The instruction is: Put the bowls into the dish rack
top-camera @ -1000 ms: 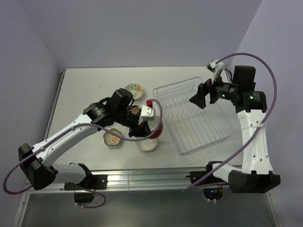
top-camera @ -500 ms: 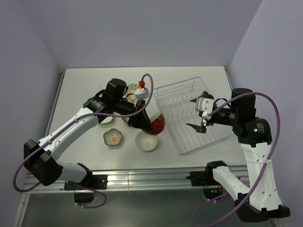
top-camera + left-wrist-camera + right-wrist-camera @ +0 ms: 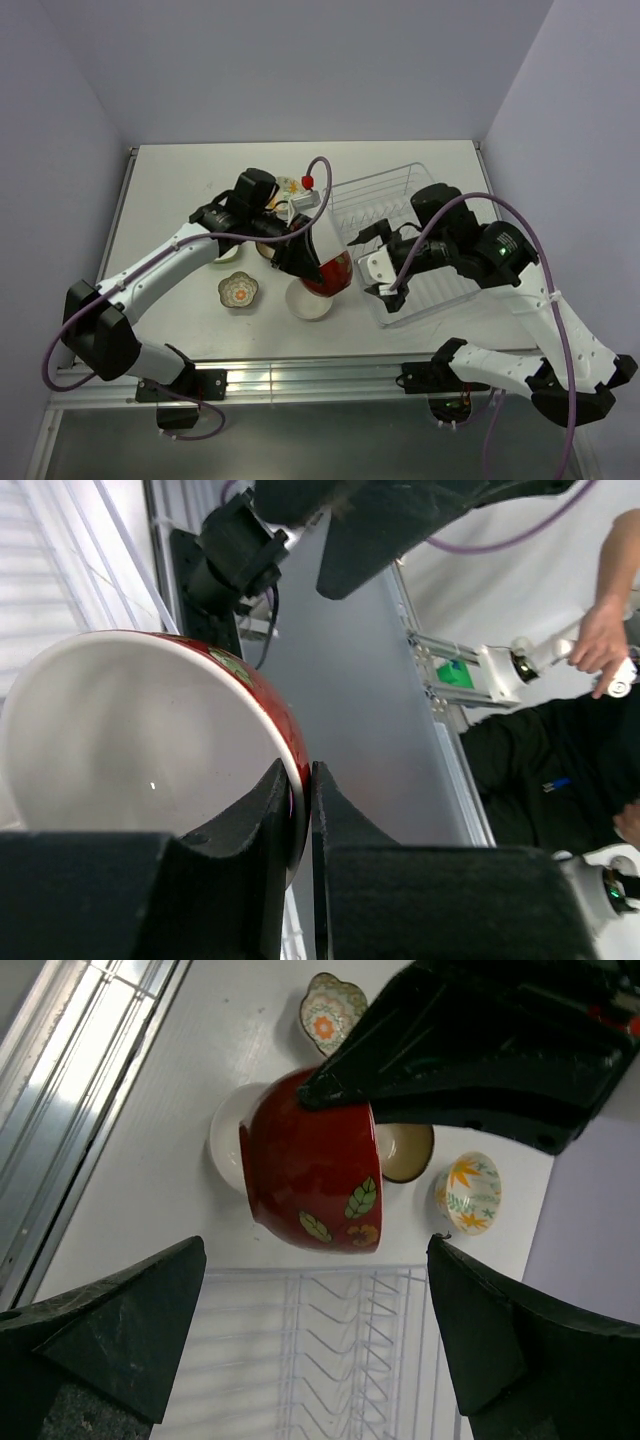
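My left gripper is shut on the rim of the red bowl, one finger inside and one outside. It holds the bowl tilted in the air by the left edge of the dish rack. The bowl's white inside shows in the left wrist view. My right gripper is open and empty over the rack's left part, facing the red bowl; its own view shows the rack's tines below.
The white bowl sits under the red one. The flower-shaped bowl is to its left. The dark brown bowl and the cream bowl with orange flowers lie behind my left arm. A person stands off the table.
My left gripper lifted the red bowl a little higher and holds it by the rack. My right arm swung from the rack's far right to its left part, toward the bowl.
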Action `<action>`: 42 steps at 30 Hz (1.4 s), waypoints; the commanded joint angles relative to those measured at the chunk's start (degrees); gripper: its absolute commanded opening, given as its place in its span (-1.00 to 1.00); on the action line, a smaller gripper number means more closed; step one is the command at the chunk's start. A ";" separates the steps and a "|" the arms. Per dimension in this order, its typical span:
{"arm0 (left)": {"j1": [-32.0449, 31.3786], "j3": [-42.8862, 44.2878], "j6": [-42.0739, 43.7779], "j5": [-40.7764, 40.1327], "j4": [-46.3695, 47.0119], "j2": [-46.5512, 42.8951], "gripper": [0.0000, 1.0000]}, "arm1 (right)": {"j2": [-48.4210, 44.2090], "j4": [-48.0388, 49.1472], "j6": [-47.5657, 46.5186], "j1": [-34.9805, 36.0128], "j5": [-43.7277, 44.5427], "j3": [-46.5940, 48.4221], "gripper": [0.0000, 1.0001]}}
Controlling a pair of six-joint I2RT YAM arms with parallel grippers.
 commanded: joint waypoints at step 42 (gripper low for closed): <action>1.20 24.79 48.22 18.16 -53.97 21.21 -0.99 | 1.84 18.73 20.26 14.08 13.99 -13.51 1.00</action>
